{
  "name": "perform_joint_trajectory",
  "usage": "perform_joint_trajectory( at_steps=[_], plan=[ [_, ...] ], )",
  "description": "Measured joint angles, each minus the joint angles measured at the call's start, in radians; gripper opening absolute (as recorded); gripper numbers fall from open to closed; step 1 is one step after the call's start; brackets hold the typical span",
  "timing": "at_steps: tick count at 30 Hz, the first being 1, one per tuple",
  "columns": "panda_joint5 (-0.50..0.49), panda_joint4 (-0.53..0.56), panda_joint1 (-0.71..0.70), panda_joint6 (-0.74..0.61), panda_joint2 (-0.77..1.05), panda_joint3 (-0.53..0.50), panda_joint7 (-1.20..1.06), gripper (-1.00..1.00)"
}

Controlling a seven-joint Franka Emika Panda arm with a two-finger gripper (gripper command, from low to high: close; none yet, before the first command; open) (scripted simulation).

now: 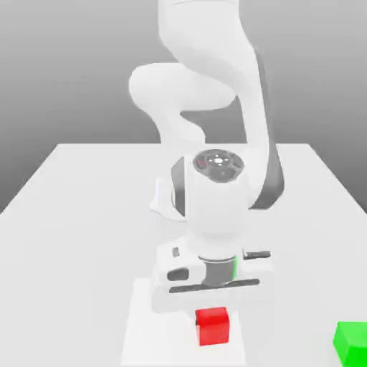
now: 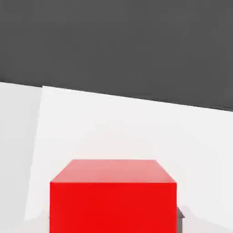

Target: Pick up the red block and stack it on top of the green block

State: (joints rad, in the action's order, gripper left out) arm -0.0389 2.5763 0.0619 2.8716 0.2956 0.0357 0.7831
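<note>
Across the middle of the exterior view the white bench (image 1: pixel 72 215) spreads wide under a grey backdrop, and right in the centre the big white Panda arm (image 1: pixel 215 107) comes down from the top of the frame, folding over itself with its wrist pointed low. At the lower centre of the frame its end effector (image 1: pixel 211 287) hangs directly above the red block (image 1: pixel 213 326), the white hand body sitting just over the block's top face. I cannot tell whether the fingers are spread or pressed together, and whether they touch the block is hidden too. The red block sits on the bench at the bottom centre of the exterior view, upright and square to the camera. Down in the lower right corner of that frame is the green block (image 1: pixel 351 342), cut by the edge, well apart from the red one. From the hand view, the red block (image 2: pixel 113 200) looms large at the bottom centre of the frame, its top face and one side showing, with pale bench (image 2: pixel 136 127) behind it.
</note>
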Motion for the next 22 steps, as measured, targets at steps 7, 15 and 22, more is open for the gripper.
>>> perform_joint_trajectory(
  at_steps=[7, 15, 22],
  plan=[
    [0.009, -0.022, 0.015, -0.162, -0.139, 0.042, -0.05, -1.0],
    [-0.088, -0.32, 0.182, -0.341, -0.007, 0.225, -0.26, -1.0],
    [-0.152, -0.355, 0.229, -0.251, 0.123, 0.201, -0.24, 1.0]
  ],
)
